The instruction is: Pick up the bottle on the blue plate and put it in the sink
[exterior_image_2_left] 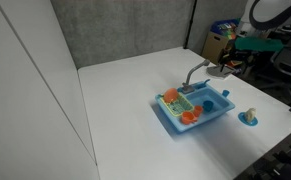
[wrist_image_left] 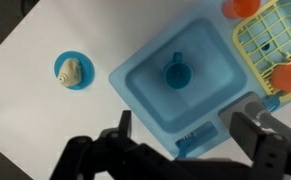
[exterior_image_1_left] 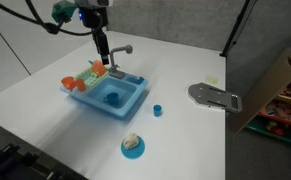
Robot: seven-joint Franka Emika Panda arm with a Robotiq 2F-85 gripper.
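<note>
The cream-beige bottle (exterior_image_1_left: 132, 141) lies on the small blue plate (exterior_image_1_left: 125, 152) on the white table, in front of the sink. It also shows in the wrist view (wrist_image_left: 72, 70) on the plate (wrist_image_left: 61, 80) and, small, in an exterior view (exterior_image_2_left: 250, 115). The light-blue sink (exterior_image_1_left: 127, 107) has a grey faucet (exterior_image_1_left: 122, 49) and a yellow and green rack (exterior_image_1_left: 87, 74). My gripper (exterior_image_1_left: 103, 60) hangs open and empty above the sink's faucet end, well apart from the bottle. In the wrist view its fingers (wrist_image_left: 185, 128) straddle the sink's edge (wrist_image_left: 135, 95).
A blue cup-like piece (wrist_image_left: 176, 73) sits in the sink basin. A tiny blue cup (exterior_image_1_left: 157, 110) stands on the table beside the sink. A flat grey object (exterior_image_1_left: 215, 97) lies near the table's edge. A cardboard box (exterior_image_1_left: 280, 80) stands off the table.
</note>
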